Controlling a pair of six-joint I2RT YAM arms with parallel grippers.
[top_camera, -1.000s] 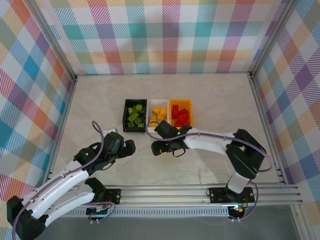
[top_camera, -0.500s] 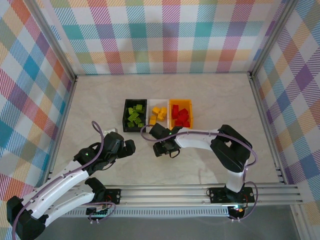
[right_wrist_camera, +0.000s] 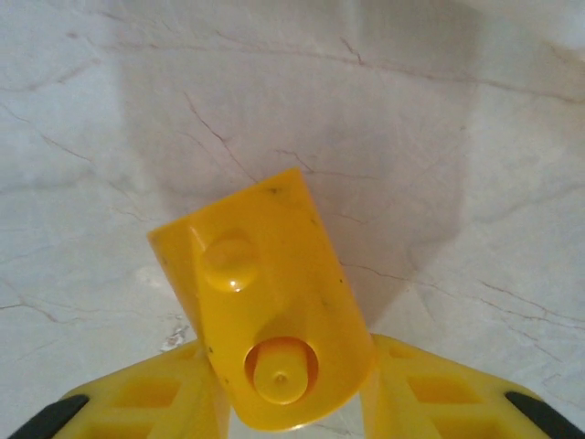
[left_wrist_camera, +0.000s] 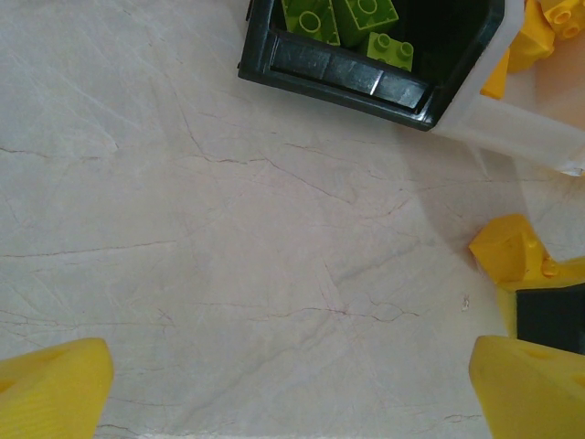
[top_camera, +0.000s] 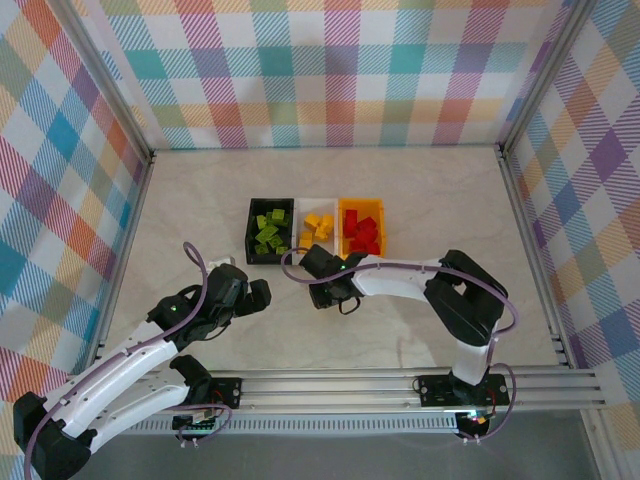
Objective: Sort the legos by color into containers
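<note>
Lengthwise, the gripped yellow lego [right_wrist_camera: 265,302] slants up-left.

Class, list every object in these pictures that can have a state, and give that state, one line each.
Left gripper, open, holding nothing.
Right gripper, shut on a yellow lego.
Yellow lego, held tilted in the right gripper.
Black bin, upright, holding green legos.
White bin, upright, holding yellow legos.
Orange-yellow bin, upright, holding red legos.
</note>
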